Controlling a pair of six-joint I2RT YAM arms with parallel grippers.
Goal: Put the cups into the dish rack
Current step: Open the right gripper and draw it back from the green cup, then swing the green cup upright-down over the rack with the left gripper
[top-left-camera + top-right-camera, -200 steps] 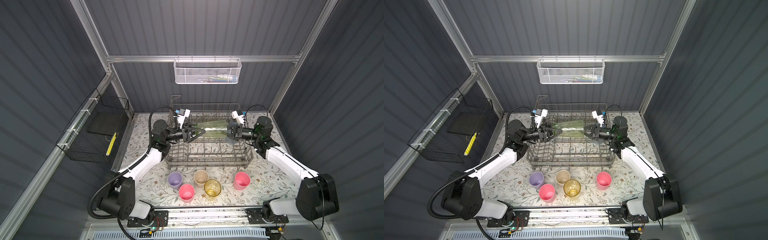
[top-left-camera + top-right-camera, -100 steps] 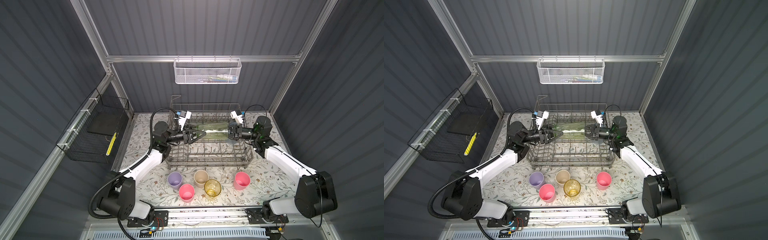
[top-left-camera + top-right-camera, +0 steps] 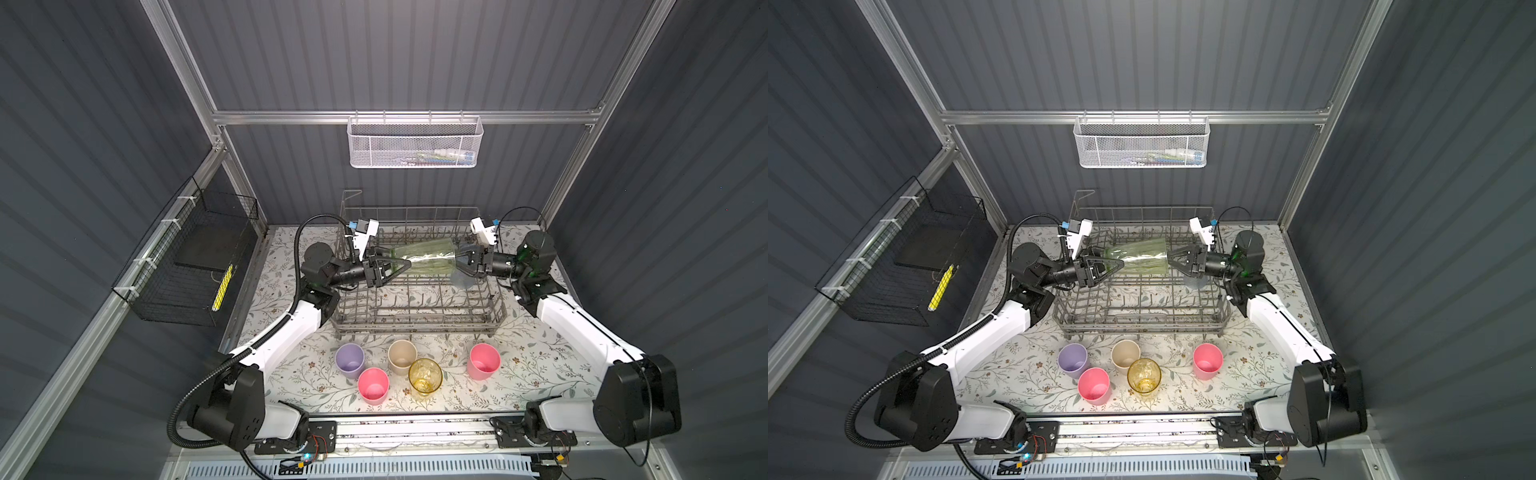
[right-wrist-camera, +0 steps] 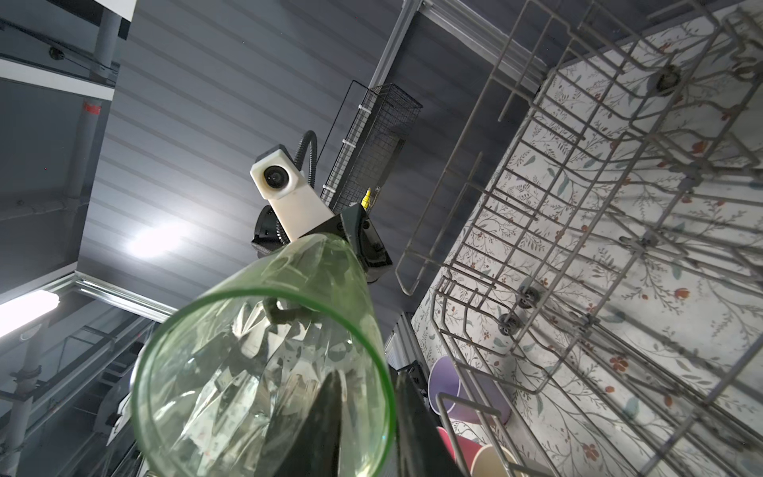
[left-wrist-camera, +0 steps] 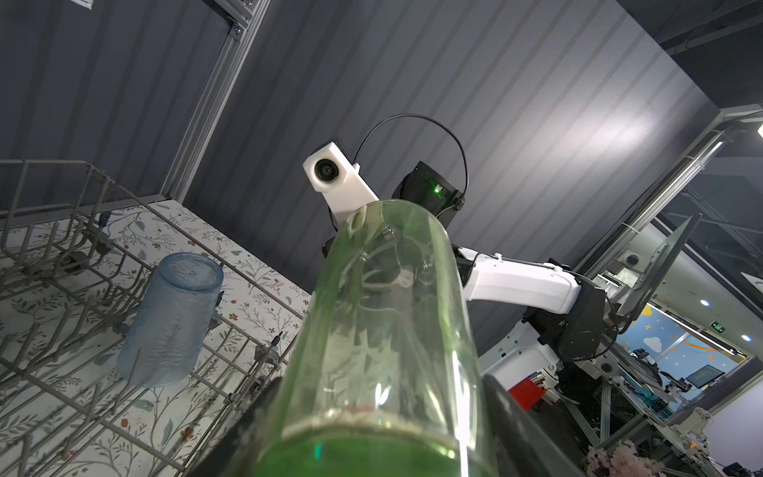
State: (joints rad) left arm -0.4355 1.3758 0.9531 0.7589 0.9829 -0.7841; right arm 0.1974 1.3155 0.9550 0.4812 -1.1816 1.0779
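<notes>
Grey ribbed walls (image 3: pixel 415 62), floral tabletop (image 3: pixel 540 361): left gripper (image 3: pixel 400 265) clamps see-through green ribbed cup (image 3: pixel 428 258) above grey wire dish rack (image 3: pixel 415 325); right gripper (image 3: pixel 459 264) straddles its rim, grip unclear.

Dark ribbed walls (image 3: pixel 415 54), aluminium framing (image 3: pixel 291 117) — floral tabletop (image 3: pixel 540 361).

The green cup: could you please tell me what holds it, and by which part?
Left gripper clasps the green cup by its base; right gripper straddles its rim, grip unclear.

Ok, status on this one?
Left hand clamps green cup at base, level over dish rack. Right hand straddles its rim, grip unclear. Grey-blue cup inverted in rack near right hand.
</notes>
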